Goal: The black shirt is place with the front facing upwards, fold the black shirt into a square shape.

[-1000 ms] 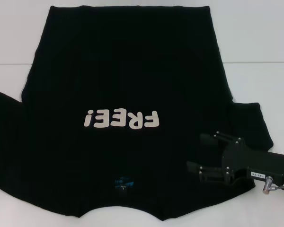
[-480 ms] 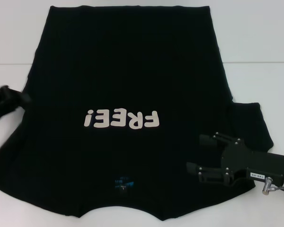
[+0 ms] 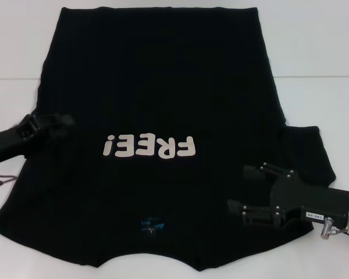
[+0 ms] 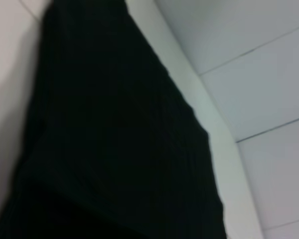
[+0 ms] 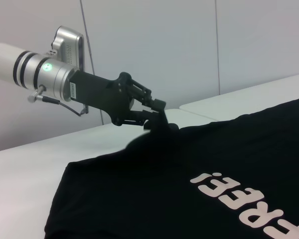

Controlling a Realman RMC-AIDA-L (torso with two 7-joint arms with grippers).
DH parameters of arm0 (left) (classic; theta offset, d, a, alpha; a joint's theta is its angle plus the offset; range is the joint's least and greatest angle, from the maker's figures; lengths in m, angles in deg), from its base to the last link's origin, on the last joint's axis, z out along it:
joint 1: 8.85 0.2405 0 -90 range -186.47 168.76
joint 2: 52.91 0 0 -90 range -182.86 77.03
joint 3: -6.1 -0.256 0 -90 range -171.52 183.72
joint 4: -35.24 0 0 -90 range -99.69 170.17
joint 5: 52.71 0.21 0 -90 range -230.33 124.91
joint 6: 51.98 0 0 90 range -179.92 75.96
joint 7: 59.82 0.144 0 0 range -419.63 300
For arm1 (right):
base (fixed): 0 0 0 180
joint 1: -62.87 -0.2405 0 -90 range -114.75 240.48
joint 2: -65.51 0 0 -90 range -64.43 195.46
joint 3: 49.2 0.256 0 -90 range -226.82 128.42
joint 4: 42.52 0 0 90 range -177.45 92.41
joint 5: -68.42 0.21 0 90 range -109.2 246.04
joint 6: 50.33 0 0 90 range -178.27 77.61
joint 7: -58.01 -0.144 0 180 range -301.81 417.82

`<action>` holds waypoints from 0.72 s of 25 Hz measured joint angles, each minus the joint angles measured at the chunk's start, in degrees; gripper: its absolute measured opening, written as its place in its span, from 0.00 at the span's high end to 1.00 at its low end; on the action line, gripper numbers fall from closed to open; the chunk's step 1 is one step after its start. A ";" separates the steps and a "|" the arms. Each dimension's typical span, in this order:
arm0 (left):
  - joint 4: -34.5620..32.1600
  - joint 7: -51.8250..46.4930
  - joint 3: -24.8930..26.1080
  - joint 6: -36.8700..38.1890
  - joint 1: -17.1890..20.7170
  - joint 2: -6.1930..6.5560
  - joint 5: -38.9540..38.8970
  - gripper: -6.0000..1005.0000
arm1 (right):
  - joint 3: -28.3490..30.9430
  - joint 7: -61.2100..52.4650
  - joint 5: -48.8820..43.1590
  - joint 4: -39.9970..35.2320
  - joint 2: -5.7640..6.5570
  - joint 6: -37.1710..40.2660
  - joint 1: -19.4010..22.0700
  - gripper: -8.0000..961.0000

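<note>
Shirt [image 3: 157, 116] lies flat on the white table [image 3: 314, 46], print up, as the left claw [image 5: 162, 117] lifts its sleeve, clamped on it, for the first fold inward, while the right claw [image 3: 247, 189] hovers apart over the other shoulder

A white table [image 3: 314, 104] is filling the head view, and a thin straight seam [image 3: 317, 77] is running across its surface from side to side, dividing a farther panel from a nearer one. In the right wrist view, a pale grey-white wall [image 5: 154, 45] is rising directly behind the far edge of the table, with two narrow vertical joints [image 5: 218, 47] splitting it into flat panels. Even, diffuse light is falling over the surfaces, producing only soft shadows, and the left wrist view is showing similar pale panels [image 4: 259, 64] separated by thin dark lines.
</note>
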 joint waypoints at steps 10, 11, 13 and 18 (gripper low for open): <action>2.00 2.07 -0.17 -2.66 1.11 -0.78 -0.59 0.47 | -0.06 0.00 -0.01 0.00 0.00 0.21 0.03 0.02; 1.97 2.00 -0.07 -2.67 1.42 -0.77 -0.56 0.43 | -0.07 0.00 -0.01 0.01 0.00 0.22 0.08 0.02; 1.94 1.55 -0.01 -2.68 2.00 -0.55 -0.36 0.36 | -0.08 0.00 -0.01 0.04 0.00 0.28 0.21 0.02; 1.87 -1.95 0.24 -5.98 3.70 -0.49 -0.60 0.19 | -0.09 0.00 -0.01 0.07 0.00 0.38 0.51 0.02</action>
